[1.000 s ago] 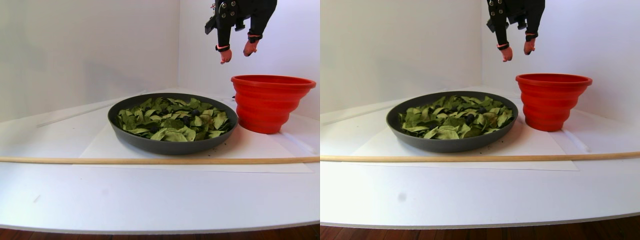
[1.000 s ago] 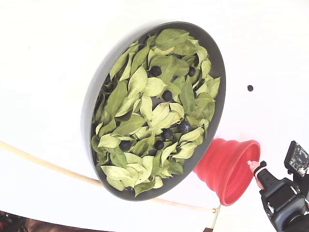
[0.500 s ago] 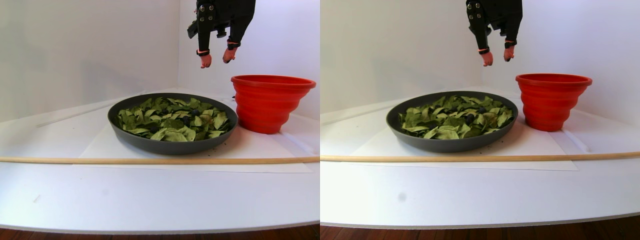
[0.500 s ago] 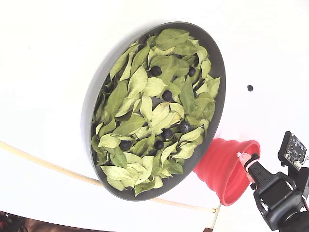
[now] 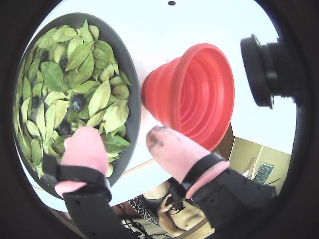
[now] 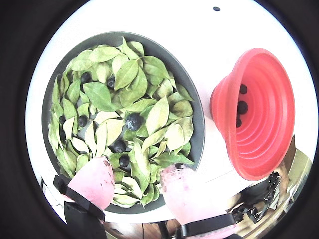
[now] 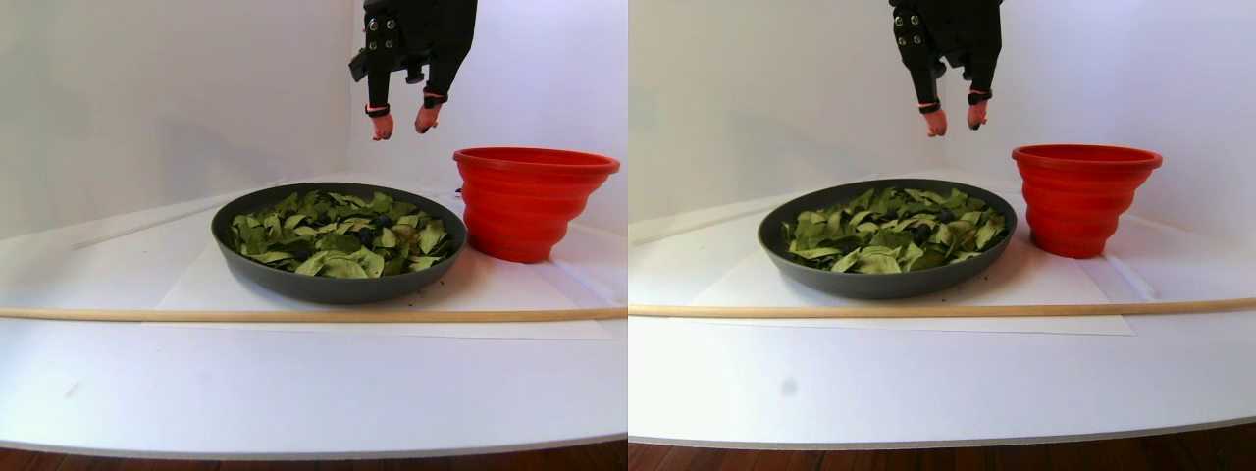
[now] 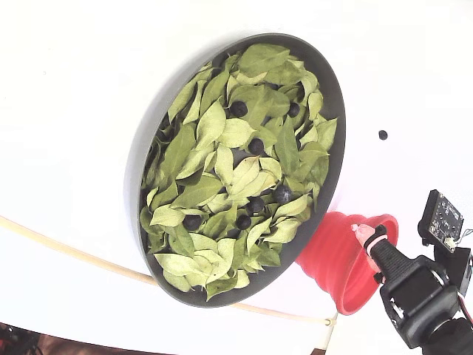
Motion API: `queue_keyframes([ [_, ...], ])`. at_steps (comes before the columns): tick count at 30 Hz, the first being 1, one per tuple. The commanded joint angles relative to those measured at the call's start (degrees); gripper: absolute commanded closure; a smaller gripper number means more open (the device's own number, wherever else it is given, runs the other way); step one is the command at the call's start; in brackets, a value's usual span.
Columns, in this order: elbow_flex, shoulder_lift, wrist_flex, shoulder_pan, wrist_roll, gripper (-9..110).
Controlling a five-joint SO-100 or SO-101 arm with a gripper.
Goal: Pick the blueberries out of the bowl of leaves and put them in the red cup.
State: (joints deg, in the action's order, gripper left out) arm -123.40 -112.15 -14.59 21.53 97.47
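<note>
The dark grey bowl (image 7: 334, 285) holds green leaves (image 8: 199, 192) with several dark blueberries (image 8: 256, 146) among them. One larger blueberry (image 6: 133, 121) lies near the bowl's middle. The red cup (image 7: 520, 211) stands right beside the bowl, and three blueberries (image 6: 242, 107) rest inside it. My gripper (image 7: 403, 123) hangs high over the bowl's cup-side edge, left of the cup in the stereo pair view. It is open, and its pink fingertips (image 5: 84, 144) hold nothing. In the fixed view only one fingertip (image 8: 363, 233) shows, over the cup's rim.
A long wooden rod (image 7: 294, 315) lies across the table in front of the bowl. White paper (image 7: 216, 285) lies under bowl and cup. A small black dot (image 8: 382, 134) marks the table beyond the cup. White walls close the back; the table's front edge (image 7: 294, 446) curves.
My open gripper has moved left in the stereo pair view, from beside the cup's mouth to over the bowl's edge, and dropped slightly. Bowl, leaves and cup are unmoved.
</note>
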Motion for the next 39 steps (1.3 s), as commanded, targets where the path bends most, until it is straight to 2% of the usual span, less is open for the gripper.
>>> queue_keyframes([
  [1, 1.14, -0.26, 0.88, -0.44, 0.09, 84],
  [39, 5.01, 17.84, 15.21, -2.55, 0.97, 83],
])
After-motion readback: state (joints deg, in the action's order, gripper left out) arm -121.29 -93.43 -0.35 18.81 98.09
